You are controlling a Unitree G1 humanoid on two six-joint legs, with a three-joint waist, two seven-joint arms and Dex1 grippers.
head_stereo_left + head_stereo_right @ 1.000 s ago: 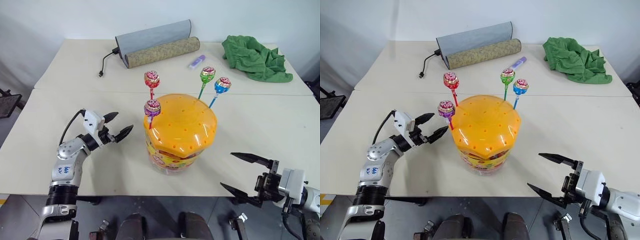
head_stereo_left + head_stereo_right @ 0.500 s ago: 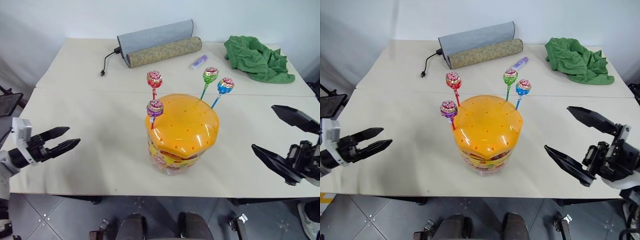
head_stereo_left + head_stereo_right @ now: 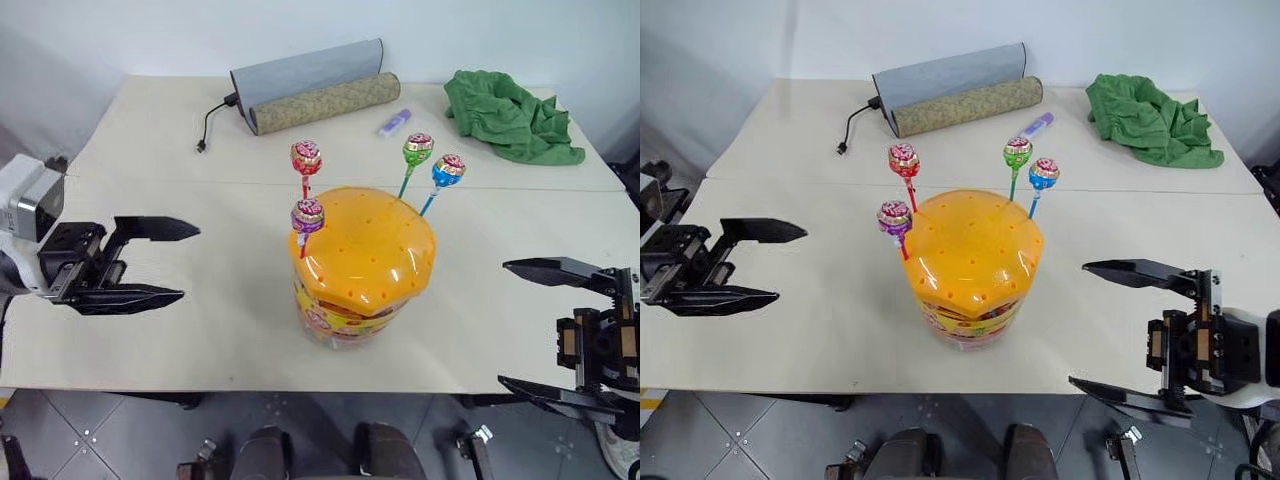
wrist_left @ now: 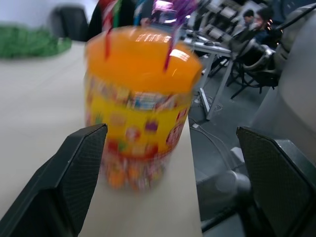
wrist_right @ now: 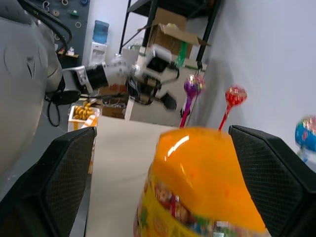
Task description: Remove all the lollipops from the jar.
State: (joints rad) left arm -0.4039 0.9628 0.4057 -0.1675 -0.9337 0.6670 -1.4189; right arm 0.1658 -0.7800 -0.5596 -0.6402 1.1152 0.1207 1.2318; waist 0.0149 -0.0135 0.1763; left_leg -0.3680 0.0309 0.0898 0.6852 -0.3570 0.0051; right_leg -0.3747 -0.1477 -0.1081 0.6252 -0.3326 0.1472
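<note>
The jar [image 3: 360, 270], a clear tub with a candy label and an orange domed lid, stands at the table's front middle. Several lollipops stand upright with their sticks in the lid's holes: red [image 3: 306, 157], purple [image 3: 307, 213], green [image 3: 417, 149] and blue [image 3: 446, 169]. My left gripper [image 3: 190, 262] hovers open to the jar's left and points at it, well apart from it. On the jar's right my right gripper [image 3: 503, 322] is open too, facing the jar with a gap between them. The left wrist view looks at the jar [image 4: 138, 113] between that gripper's spread fingers.
At the back of the table lie a grey rolled mat [image 3: 305, 70], a patterned roll [image 3: 322, 102], a black cable [image 3: 210, 125], a small purple tube [image 3: 394, 122] and a crumpled green cloth [image 3: 510, 112]. The front table edge [image 3: 230, 385] runs just below the jar.
The left gripper drew back from beside the jar, rose and turned to point at it. The right gripper lifted to jar height. Jar and lollipops stayed put.
</note>
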